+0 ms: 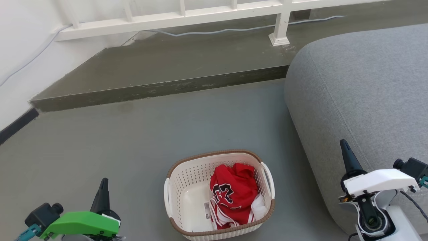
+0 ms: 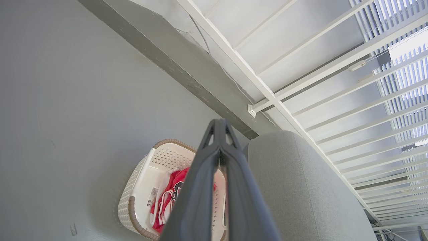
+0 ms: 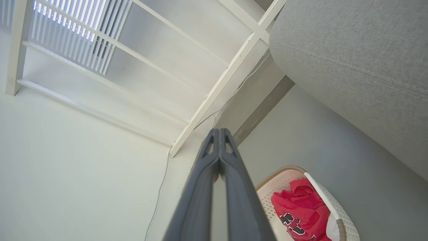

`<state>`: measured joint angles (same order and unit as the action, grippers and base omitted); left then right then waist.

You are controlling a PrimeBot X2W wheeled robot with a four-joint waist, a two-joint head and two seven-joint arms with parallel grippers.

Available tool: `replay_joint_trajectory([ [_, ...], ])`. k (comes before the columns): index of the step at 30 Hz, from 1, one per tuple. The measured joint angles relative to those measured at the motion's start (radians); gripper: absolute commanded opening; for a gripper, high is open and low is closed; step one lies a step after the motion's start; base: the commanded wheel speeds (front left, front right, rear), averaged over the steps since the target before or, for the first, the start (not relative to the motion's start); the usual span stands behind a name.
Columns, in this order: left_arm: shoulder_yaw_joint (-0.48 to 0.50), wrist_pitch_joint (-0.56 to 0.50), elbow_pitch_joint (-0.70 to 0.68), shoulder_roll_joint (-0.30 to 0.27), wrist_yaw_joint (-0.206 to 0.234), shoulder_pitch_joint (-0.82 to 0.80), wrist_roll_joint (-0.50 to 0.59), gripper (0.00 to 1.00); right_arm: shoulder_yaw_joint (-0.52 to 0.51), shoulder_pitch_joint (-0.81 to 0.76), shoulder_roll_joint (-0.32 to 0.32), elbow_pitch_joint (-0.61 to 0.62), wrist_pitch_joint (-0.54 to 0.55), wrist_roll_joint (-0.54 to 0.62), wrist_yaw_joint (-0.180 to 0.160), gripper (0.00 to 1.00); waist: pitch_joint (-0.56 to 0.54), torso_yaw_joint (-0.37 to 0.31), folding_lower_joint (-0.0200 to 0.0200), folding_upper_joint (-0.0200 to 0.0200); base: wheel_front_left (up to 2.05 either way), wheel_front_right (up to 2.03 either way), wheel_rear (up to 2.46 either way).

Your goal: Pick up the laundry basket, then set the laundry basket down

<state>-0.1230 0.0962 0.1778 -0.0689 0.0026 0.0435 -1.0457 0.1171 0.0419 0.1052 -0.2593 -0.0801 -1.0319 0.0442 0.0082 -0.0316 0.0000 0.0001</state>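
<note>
Grey floor point(image 1: 133, 140) — laundry basket point(image 1: 182, 177) holds a red jersey point(image 1: 234, 190); both jaws clenched.

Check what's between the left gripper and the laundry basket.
Only bare grey floor, by the head view: the left gripper sits apart from the laundry basket, not touching it.

Home living room, grey sofa point(image 1: 361, 87), laundry basket point(image 1: 219, 231), window blinds point(image 2: 406, 72)

Green-cased left gripper point(image 1: 104, 182), white-cased right gripper point(image 1: 344, 144) — both with long, dark, tapered fingers point(image 2: 200, 187)
</note>
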Motion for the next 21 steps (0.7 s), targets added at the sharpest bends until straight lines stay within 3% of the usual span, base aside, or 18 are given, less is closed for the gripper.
replay_joint_trajectory([
  [21, 0.046, -0.053, 0.030, -0.009, -0.044, -0.027, -0.255, 0.00, -0.080, 0.002, -0.011, -0.004, 0.060, -0.248, 0.029, 0.00, -0.002, 0.013, 0.0000, 0.0000, 0.00, 0.00, 0.00],
])
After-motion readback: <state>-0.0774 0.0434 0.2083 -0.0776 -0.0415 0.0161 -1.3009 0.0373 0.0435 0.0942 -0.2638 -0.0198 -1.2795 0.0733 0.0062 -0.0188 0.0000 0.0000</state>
